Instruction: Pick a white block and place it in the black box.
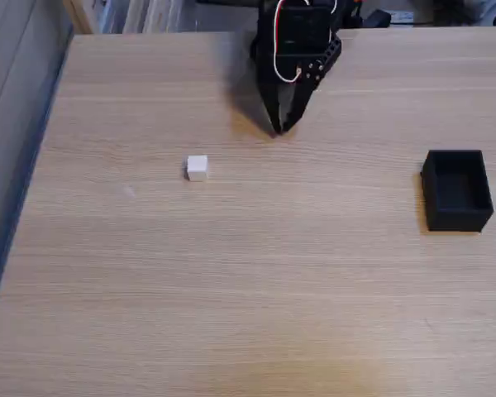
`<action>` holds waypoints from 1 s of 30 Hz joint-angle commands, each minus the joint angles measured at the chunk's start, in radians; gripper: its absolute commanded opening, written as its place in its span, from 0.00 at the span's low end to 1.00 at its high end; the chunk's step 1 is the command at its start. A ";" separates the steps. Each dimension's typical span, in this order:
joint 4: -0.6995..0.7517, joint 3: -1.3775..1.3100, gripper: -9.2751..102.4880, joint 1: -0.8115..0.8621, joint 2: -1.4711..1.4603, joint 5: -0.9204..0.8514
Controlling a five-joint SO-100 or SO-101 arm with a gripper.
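A light wooden desk (256,281) spans the fixed view. At its far edge the black arm (302,41) points its pincer (279,128) down, tips together and clenched on nothing. The black box (456,190) stands at the right, open-topped. The white block (197,168) rests left of centre, well apart from both.

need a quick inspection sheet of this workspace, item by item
surface: light wood-grain table, bare between the things
job's things: white block left of centre in the fixed view, lying free; black box at the right, open-topped, inside looks empty
clutter: nothing seen on the table
grippers: gripper at top centre, tip pointing down near the surface, jaws together, holding nothing
cables: white wire looped on the arm
surroundings: blurred items past the far edge; grey floor at left
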 commanded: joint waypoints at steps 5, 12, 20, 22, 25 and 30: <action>0.031 -0.270 0.19 0.077 -0.236 -0.017; 0.035 -0.433 0.26 0.179 -0.442 -0.067; -0.003 -0.482 0.32 0.387 -0.583 -0.282; -0.029 -0.495 0.34 0.436 -0.635 -0.334; -0.081 -0.522 0.35 0.489 -0.716 -0.388; -0.172 -0.572 0.35 0.535 -0.857 -0.433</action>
